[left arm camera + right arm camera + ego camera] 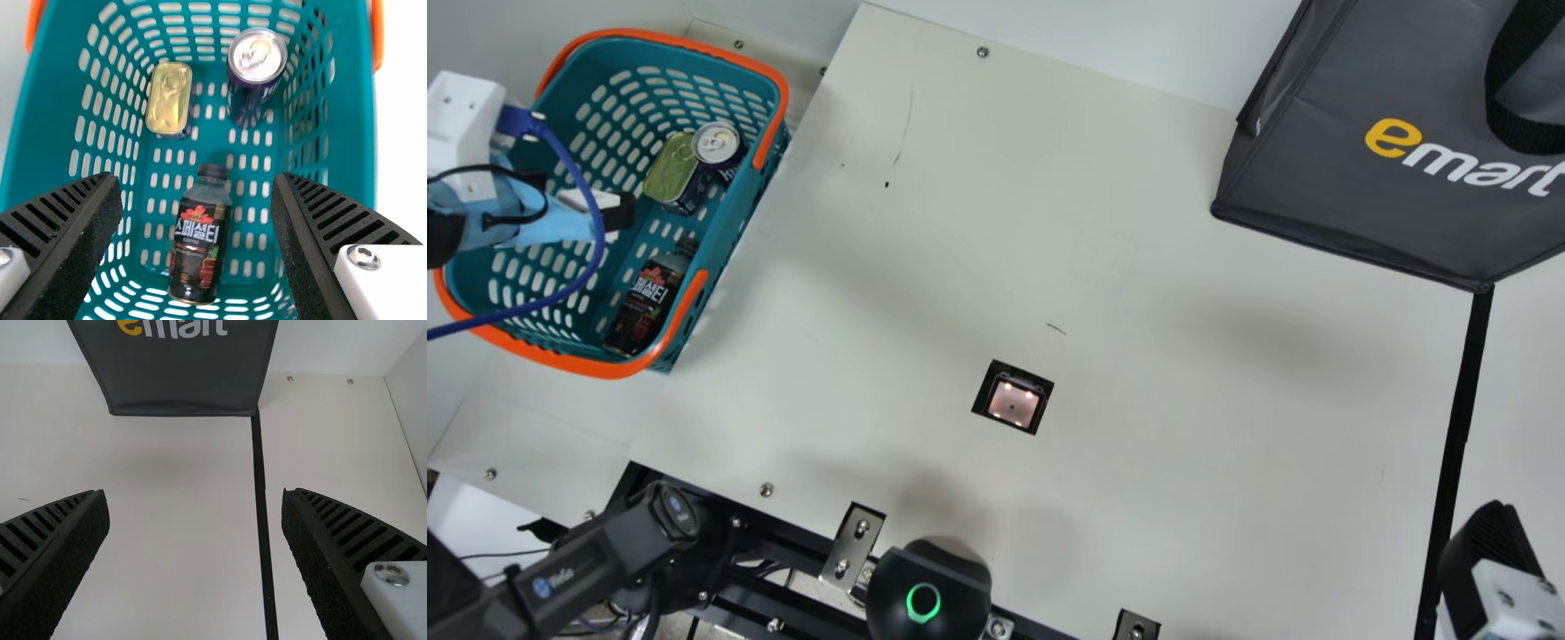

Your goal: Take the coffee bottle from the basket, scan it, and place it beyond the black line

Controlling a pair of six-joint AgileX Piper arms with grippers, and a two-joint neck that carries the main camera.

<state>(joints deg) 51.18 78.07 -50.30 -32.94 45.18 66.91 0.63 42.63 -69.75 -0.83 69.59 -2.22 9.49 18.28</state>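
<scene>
The right arm's 2 fingers (70, 543) stand open near the black line (1458, 427), presumably clear of the pick. Farther off, the left arm's 2 fingers (303, 233) hang open over the basket (587, 363), likely spread to straddle the coffee bottle (200, 243) lying inside.

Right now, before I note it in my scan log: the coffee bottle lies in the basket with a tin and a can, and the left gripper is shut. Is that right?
Not quite: the left gripper is open, its fingers wide apart, as the left wrist view shows. The coffee bottle does lie in the basket with a tin and a can.
</scene>
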